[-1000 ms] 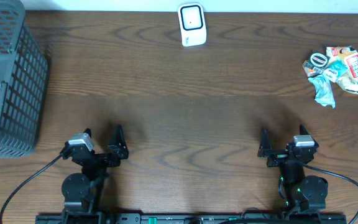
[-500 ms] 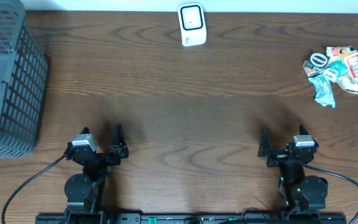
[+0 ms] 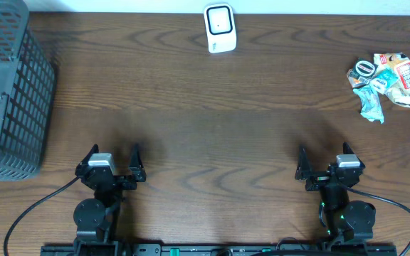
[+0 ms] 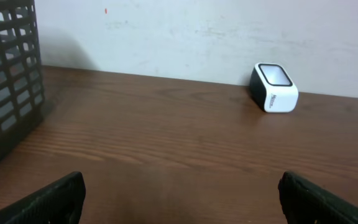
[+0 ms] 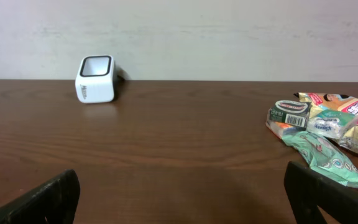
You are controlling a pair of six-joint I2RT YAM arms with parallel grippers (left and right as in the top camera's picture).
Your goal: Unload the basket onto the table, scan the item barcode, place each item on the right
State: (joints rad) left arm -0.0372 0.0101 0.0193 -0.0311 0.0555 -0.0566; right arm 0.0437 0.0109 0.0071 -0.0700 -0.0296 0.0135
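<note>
You have the white scanner at the far edge of the desk. The pile of snack packets lies well to the right of the scanner. One small packet in it seems to carry a barcode label, but it is too small to be sure. The grey basket stands far left of the scanner. The left gripper and right gripper rest across the desk from the scanner, jaws wide apart, holding nothing.
</note>
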